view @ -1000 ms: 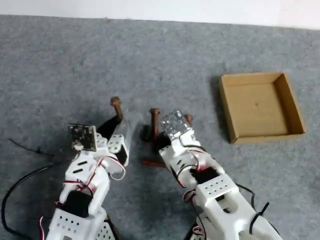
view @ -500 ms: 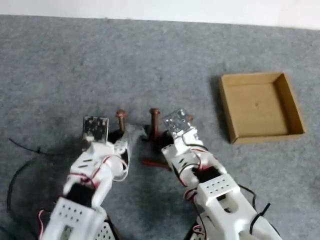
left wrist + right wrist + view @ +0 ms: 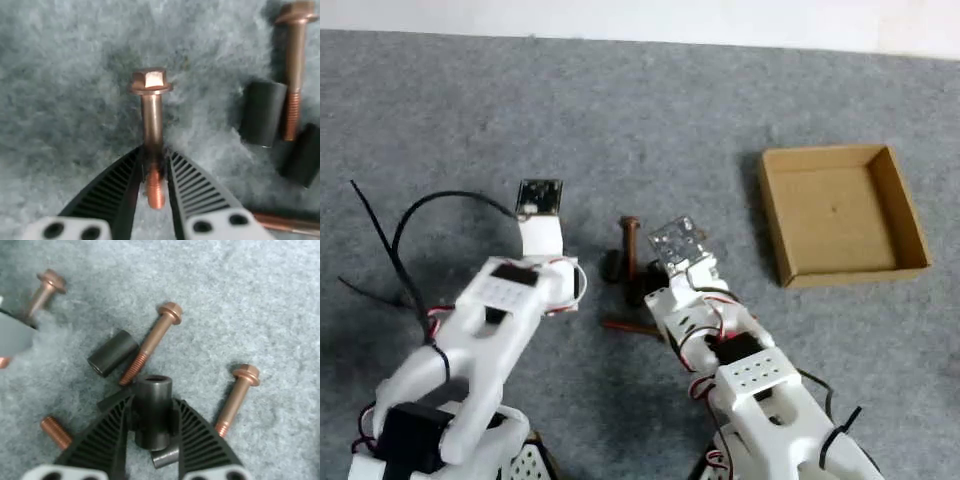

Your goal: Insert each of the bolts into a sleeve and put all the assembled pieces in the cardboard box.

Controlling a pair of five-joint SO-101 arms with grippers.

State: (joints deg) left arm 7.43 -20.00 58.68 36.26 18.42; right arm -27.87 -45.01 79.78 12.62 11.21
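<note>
My left gripper (image 3: 152,150) is shut on the shank of a copper bolt (image 3: 151,107), which points head-first away over the grey carpet. My right gripper (image 3: 152,401) is shut on a black sleeve (image 3: 152,412) held upright, bore open at the top. Under it lie another black sleeve (image 3: 112,352), a bolt (image 3: 152,342) beside that sleeve and a further bolt (image 3: 237,397). In the high view the left arm (image 3: 515,295) is left of a loose bolt (image 3: 629,245), with the right arm (image 3: 685,300) just to the right of that bolt. The cardboard box (image 3: 775,215) stands empty to the right.
A bolt (image 3: 625,326) lies on the carpet between the two arms. Next to the loose bolt rests a sleeve (image 3: 611,265). Black cables (image 3: 395,240) loop off the left arm. Open carpet stretches toward the far edge and around the box.
The left arm has come down and swung inward, its wrist camera now farther up the table, covering the bolt it carries. The right arm has hardly moved.
</note>
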